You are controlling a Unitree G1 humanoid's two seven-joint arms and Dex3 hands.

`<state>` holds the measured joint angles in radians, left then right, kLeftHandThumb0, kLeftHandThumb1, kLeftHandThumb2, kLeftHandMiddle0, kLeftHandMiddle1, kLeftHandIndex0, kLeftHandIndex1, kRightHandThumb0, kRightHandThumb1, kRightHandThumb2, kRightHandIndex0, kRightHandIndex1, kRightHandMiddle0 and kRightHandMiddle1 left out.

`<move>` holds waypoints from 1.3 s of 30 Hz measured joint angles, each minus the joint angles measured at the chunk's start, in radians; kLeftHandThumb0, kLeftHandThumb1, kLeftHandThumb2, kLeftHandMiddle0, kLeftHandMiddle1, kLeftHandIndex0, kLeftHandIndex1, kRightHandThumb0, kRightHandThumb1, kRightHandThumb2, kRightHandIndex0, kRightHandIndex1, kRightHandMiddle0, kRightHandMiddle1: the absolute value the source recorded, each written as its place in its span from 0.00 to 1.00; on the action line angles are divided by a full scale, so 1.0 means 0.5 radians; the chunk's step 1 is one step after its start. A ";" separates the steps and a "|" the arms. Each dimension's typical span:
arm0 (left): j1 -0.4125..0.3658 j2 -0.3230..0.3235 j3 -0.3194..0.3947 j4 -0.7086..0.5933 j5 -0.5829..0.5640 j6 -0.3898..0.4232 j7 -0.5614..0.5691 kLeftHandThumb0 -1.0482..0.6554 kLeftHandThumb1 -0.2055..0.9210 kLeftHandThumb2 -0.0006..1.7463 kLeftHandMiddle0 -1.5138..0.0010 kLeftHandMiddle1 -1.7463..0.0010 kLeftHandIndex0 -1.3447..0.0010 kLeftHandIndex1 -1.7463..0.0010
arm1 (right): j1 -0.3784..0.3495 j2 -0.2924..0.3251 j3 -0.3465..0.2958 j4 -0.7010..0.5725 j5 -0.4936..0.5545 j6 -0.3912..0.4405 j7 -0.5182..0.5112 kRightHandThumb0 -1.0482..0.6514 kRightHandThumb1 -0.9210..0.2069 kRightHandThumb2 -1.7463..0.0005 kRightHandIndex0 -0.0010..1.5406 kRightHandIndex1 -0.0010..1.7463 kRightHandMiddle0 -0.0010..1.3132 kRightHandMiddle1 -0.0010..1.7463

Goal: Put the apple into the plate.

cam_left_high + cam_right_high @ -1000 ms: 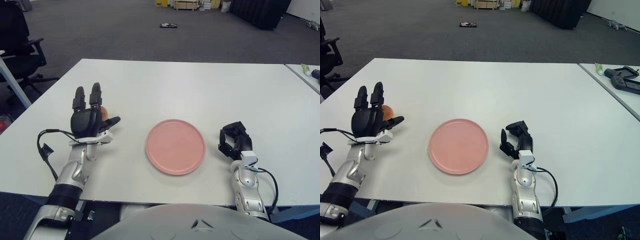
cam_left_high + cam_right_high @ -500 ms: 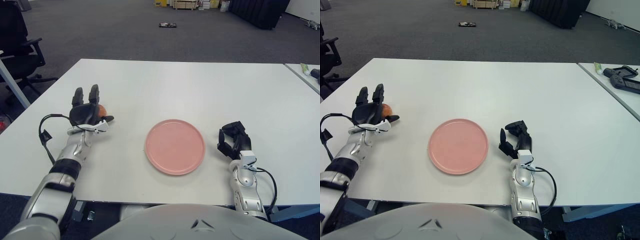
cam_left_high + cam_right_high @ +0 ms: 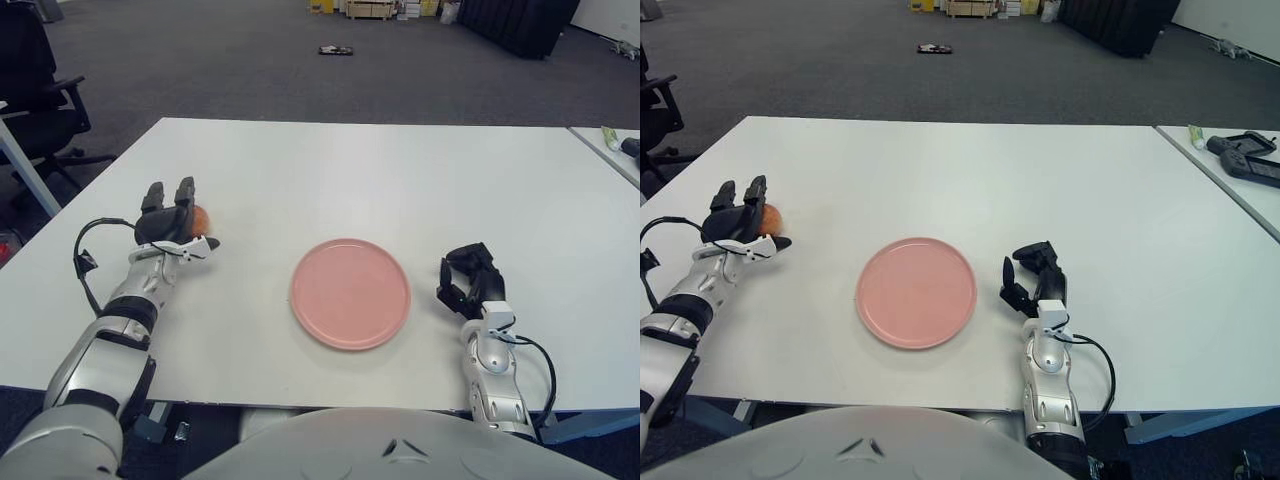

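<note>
The left robot hand point(image 3: 170, 216) is reaching, fingers spread, around the apple point(image 3: 201, 218), likely smooth, firm and needing a side-wrapping grip.

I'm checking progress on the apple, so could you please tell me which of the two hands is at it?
The left hand, left of the pink plate, is right at the apple; the right hand shows beside the plate's right edge.

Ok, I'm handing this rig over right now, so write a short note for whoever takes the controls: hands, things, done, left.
Left hand: at the table's left side, fingers spread around the apple, no closed grasp visible.
Right hand: idle, right of the plate, fingers curled, holding nothing.
Plate: pink, mid-table, nothing on it.
Done: left hand has reached the apple.
Left: close on the apple, lift, carry it right, set it in the plate.
</note>
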<state>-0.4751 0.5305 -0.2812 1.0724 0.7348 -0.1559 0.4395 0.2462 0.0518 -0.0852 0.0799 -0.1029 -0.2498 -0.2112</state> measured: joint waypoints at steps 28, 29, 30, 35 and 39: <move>-0.281 -0.003 -0.198 0.360 -0.093 -0.037 -0.171 0.01 1.00 0.11 1.00 1.00 1.00 1.00 | 0.000 0.005 -0.005 0.022 0.006 -0.043 -0.042 0.38 0.32 0.42 0.42 0.86 0.32 1.00; -0.285 -0.003 -0.205 0.368 -0.094 -0.041 -0.171 0.01 1.00 0.11 1.00 1.00 1.00 1.00 | 0.001 0.005 -0.005 0.022 0.006 -0.044 -0.043 0.38 0.32 0.42 0.42 0.86 0.32 1.00; -0.289 -0.003 -0.210 0.374 -0.095 -0.045 -0.171 0.01 1.00 0.13 1.00 1.00 1.00 1.00 | 0.001 0.006 -0.005 0.022 0.006 -0.045 -0.044 0.38 0.32 0.42 0.42 0.86 0.32 1.00; -0.297 -0.003 -0.235 0.393 -0.096 -0.075 -0.164 0.01 1.00 0.19 1.00 1.00 0.99 1.00 | 0.004 0.009 -0.005 0.022 0.007 -0.051 -0.051 0.38 0.32 0.42 0.42 0.87 0.32 1.00; -0.297 -0.001 -0.254 0.407 -0.098 -0.105 -0.145 0.02 1.00 0.21 0.99 1.00 0.99 0.86 | 0.008 0.010 -0.006 0.022 0.007 -0.056 -0.059 0.38 0.32 0.42 0.41 0.87 0.32 1.00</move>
<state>-0.6234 0.5301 -0.4081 1.2760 0.6856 -0.2087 0.3670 0.2499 0.0571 -0.0882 0.0911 -0.0994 -0.2780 -0.2408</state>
